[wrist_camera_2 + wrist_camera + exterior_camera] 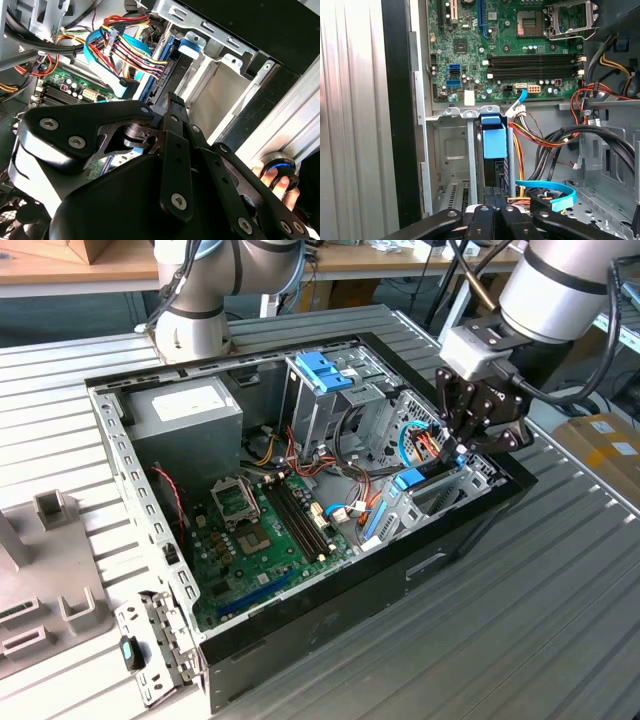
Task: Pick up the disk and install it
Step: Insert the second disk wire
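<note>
The disk [412, 478] stands on edge in the drive bay at the corner of the open computer case [300, 620] on the exterior view's right. Its blue carrier frame shows on top. In the first wrist view the disk's blue tab [494, 142] sits in the metal bay, just past my fingertips. In the second wrist view the disk's blue edge [190, 47] runs down into the bay. My gripper [458, 452] hangs directly over the disk with its fingers together, gripper [493, 192] [172, 97] tips at the disk's upper edge. I cannot tell whether they touch it.
A green motherboard [260, 530] lies in the case. A grey power-supply box [185, 410] and a tall drive cage with a blue clip [322, 370] stand behind it. Cable bundles [555, 140] and a blue flat cable [550, 187] crowd the bay. A person's fingers [280, 182] rest outside the case.
</note>
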`<state>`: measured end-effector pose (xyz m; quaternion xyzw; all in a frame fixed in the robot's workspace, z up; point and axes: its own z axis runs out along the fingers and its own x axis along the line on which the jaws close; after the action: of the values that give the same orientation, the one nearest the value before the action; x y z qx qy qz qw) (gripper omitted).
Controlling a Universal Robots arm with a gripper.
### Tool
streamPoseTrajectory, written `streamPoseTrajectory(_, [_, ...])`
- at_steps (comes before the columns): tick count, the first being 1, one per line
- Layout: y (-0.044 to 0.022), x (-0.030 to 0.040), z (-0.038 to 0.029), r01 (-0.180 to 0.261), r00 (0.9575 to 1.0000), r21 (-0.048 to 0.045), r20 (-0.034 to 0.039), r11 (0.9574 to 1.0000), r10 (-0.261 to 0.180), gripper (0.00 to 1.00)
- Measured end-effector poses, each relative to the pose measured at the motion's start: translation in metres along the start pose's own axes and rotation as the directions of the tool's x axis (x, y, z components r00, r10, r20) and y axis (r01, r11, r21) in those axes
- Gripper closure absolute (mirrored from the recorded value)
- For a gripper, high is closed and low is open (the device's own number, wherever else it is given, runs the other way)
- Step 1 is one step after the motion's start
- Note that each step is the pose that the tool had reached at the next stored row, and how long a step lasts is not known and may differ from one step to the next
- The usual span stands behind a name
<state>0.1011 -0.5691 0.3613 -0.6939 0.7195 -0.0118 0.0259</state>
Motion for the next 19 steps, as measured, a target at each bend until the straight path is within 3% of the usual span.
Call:
streamPoseTrajectory(7, [0.0021,0.0001,-0.0001,0.000,1.0000,0.0000,0.0000,1.0000,0.000,0.89])
streamPoseTrajectory(9, [0.0026,0.0001,-0.0002,0.000,1.0000,0.0000,-0.0001,1.0000,0.000,0.83])
streamPoseTrajectory(10, [0.0030,0.0001,-0.0002,0.000,1.0000,0.0000,0.0000,1.0000,0.000,0.71])
streamPoseTrajectory(11, [0.0035,0.0001,-0.0002,0.000,1.0000,0.0000,0.0000,1.0000,0.000,0.71])
streamPoseTrajectory(13, [0.0042,0.0001,-0.0002,0.000,1.0000,0.0000,0.0000,1.0000,0.000,0.58])
streamPoseTrajectory(19, [0.0050,-0.0040,0.0002,0.000,1.0000,0.0000,0.0008,1.0000,0.000,0.58])
